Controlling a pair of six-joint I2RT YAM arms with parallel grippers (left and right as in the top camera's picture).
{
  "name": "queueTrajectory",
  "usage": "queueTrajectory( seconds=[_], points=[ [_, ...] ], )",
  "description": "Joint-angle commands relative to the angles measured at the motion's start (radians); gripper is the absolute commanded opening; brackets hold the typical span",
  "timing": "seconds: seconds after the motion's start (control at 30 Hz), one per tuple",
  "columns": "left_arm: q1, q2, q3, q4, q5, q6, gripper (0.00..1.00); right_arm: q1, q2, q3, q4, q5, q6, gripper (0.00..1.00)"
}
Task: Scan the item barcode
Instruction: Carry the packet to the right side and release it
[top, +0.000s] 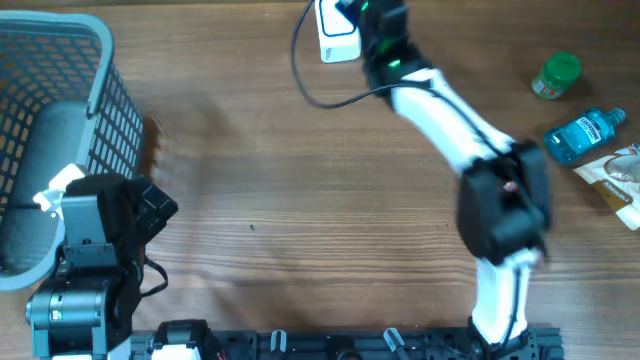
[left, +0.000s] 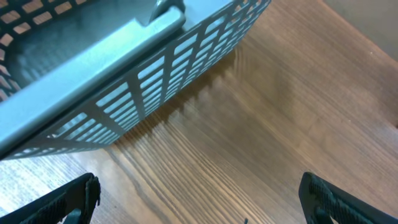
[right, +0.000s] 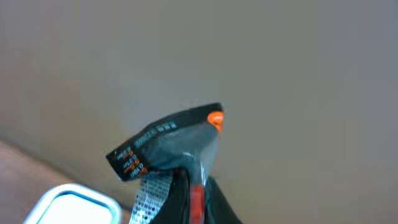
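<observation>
- The dark packet (right: 171, 146) sticks up from bottom centre of the right wrist view, top edge slanting up rightward; long axis unclear.
- Glossy black, orange dot at top corner, orange print at left.
- The right claw (right: 194, 205) is pinched closed on its lower edge, beside the white scanner (right: 68, 202).
- The left claw (left: 199, 196) gapes empty by the basket (left: 124, 74).

Overhead straight down on brown wood-grain table (top: 300, 200), blue-grey slotted plastic basket (top: 108, 80) at frame left, left wrist close, oblique, same basket (left: 155, 81) upper left, right wrist hard against black orange-tipped packet (right: 168, 146), facing beige wall (right: 280, 62).
</observation>
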Motion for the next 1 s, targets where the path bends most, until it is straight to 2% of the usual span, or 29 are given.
queueTrajectory(
  seconds=[0.0, 0.07, 0.13, 0.23, 0.37, 0.47, 0.5, 0.53, 0.57, 0.6, 0.63, 0.7, 0.8, 0.87, 0.97],
  points=[
    [-0.003, -0.001, 0.008, 0.008, 0.007, -0.01, 1.0, -0.119, -0.231, 0.016, -0.299, 0.158, 0.317, 0.04],
    [-0.003, -0.001, 0.008, 0.011, 0.018, -0.01, 1.0, -0.21, -0.309, 0.016, -0.513, 0.158, 0.474, 0.05],
    [-0.003, -0.001, 0.008, 0.013, 0.041, -0.01, 1.0, -0.375, -0.355, 0.016, -0.764, 0.139, 0.676, 0.05],
    [-0.003, -0.001, 0.008, 0.014, 0.044, -0.01, 1.0, -0.55, -0.338, -0.002, -0.974, 0.074, 0.745, 0.05],
    [-0.003, -0.002, 0.008, 0.037, 0.051, -0.01, 1.0, -0.731, -0.28, -0.129, -1.006, 0.063, 0.801, 0.05],
    [-0.003, -0.024, 0.008, 0.217, 0.027, -0.009, 1.0, -0.816, -0.237, -0.285, -0.892, -0.032, 0.77, 0.05],
    [-0.003, -0.034, 0.008, 0.345, -0.018, -0.008, 1.0, -0.827, -0.233, -0.322, -0.854, -0.046, 0.743, 0.04],
    [-0.003, -0.038, 0.008, 0.472, -0.053, 0.001, 1.0, -0.833, -0.234, -0.351, -0.815, -0.046, 0.732, 0.08],
    [-0.003, -0.037, 0.008, 0.576, -0.08, 0.002, 1.0, -0.834, -0.234, -0.355, -0.797, -0.047, 0.733, 0.31],
    [-0.003, -0.034, 0.008, 0.707, -0.123, 0.002, 1.0, -0.834, -0.234, -0.355, -0.778, -0.062, 0.731, 0.93],
    [-0.003, -0.032, 0.008, 0.807, -0.163, 0.002, 1.0, -0.834, -0.234, -0.355, -0.766, -0.064, 0.728, 1.0],
    [-0.003, -0.019, 0.008, 0.997, -0.226, 0.002, 1.0, -0.834, -0.234, -0.355, -0.745, -0.064, 0.673, 1.0],
    [-0.003, 0.006, 0.008, 1.164, -0.286, 0.01, 1.0, -0.834, -0.245, -0.354, -0.703, -0.064, 0.563, 1.0],
    [-0.003, 0.017, 0.008, 1.206, -0.285, 0.136, 1.0, -0.83, -0.284, -0.347, -0.665, -0.066, 0.496, 1.0],
    [-0.003, 0.024, 0.008, 1.133, -0.286, 0.384, 1.0, -0.822, -0.402, -0.333, -0.554, -0.142, 0.46, 1.0]
  ],
)
